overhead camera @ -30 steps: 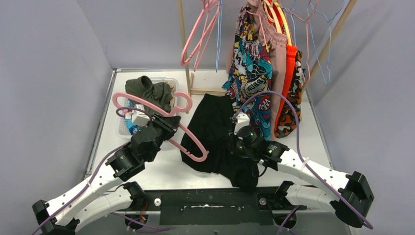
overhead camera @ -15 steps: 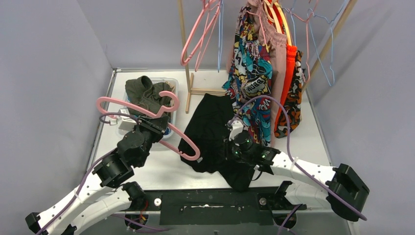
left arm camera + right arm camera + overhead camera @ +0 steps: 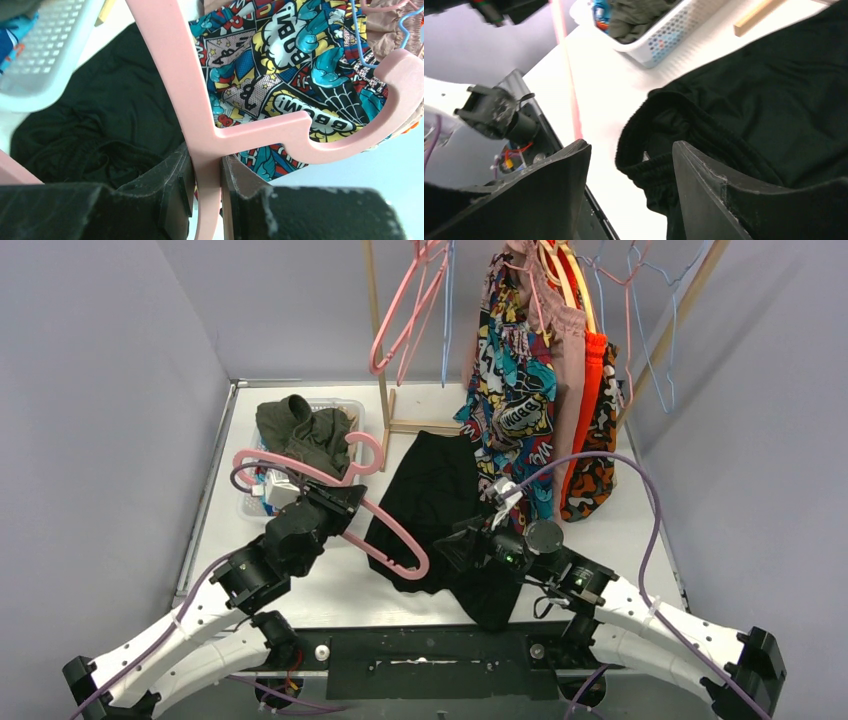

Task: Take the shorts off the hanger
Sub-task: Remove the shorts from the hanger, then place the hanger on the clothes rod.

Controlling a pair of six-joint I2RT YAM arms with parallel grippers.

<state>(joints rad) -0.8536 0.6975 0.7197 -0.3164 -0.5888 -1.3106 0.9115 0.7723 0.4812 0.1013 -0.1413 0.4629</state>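
Since a second earlier the right gripper (image 3: 462, 545) had swung round to point left across the table (image 3: 620, 530), and its fingers had come apart. Its elbow had sunk toward the near right corner. The left gripper (image 3: 335, 502) had carried the hanger (image 3: 385, 535) out to the left and back again, to much the same spot.

The right fingers stood wide, over the black shorts (image 3: 430, 500), and held nothing. From the wrist view I could not tell whether they touched the cloth. The black shorts lay spread on the table between the basket (image 3: 245, 502) and the rack (image 3: 377, 330), running from the rack's foot down to the near edge, off the hanger.

The left gripper was clamped on the hanger's pink bar and held it tilted above the table. The hook end hung over the basket and the lower end over the left edge of the black shorts; whether that end touched them I could not tell.

Olive shorts (image 3: 300, 425) were heaped in the basket. Comic shorts (image 3: 515, 380) hung on the rack, with pink shorts (image 3: 568, 350), orange shorts (image 3: 592, 390) and patterned shorts (image 3: 600, 450) beside them to the right.
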